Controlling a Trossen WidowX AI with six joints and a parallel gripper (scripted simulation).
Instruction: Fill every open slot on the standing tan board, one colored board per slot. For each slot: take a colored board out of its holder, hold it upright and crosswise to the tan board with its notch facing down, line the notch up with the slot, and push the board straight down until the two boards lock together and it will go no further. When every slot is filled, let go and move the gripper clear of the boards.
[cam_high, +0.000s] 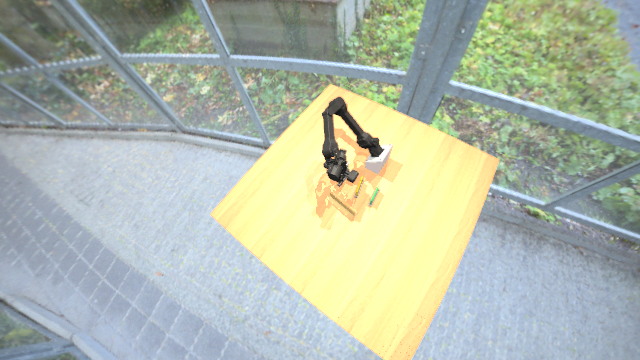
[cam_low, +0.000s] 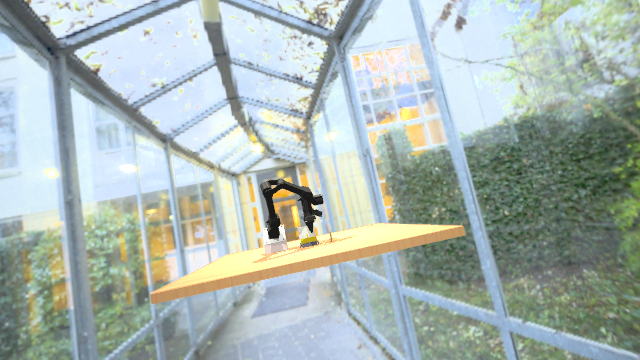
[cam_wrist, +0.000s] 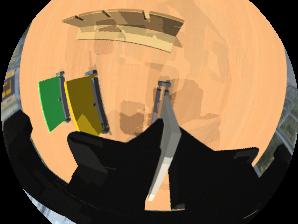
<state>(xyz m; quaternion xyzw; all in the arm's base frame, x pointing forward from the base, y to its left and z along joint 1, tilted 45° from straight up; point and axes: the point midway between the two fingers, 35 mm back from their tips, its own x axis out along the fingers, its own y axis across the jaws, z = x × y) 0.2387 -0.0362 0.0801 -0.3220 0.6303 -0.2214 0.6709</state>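
1. The green board (cam_high: 374, 196) (cam_wrist: 51, 103) and yellow board (cam_high: 359, 187) (cam_low: 309, 240) (cam_wrist: 83, 105) stand in holders, presumably to keep them upright for gripping.
2. My tool (cam_wrist: 164, 123) is nearly closed, clamped on the white board (cam_wrist: 171, 131), above its holder (cam_wrist: 157, 106).
3. The tan board (cam_high: 343, 204) (cam_wrist: 125, 22) stands on the desk (cam_high: 400, 240) (cam_low: 360, 240) (cam_wrist: 225, 75), slots open.

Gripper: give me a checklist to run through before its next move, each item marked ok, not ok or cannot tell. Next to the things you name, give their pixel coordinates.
1. Gripper (cam_high: 341, 184) (cam_low: 310, 231) (cam_wrist: 164, 123) shut on the grey-white board (cam_wrist: 171, 131): ok.
2. Grey-white board lifted out of its holder (cam_wrist: 156, 106): cannot tell.
3. Yellow board (cam_high: 359, 186) (cam_low: 309, 239) (cam_wrist: 84, 104) and green board (cam_high: 374, 196) (cam_wrist: 52, 102) upright in their holders: ok.
4. Tan board (cam_high: 343, 204) (cam_wrist: 122, 21) standing, slots upward: ok.
5. Notch facing down: cannot tell.
6. Every slot filled: not ok.
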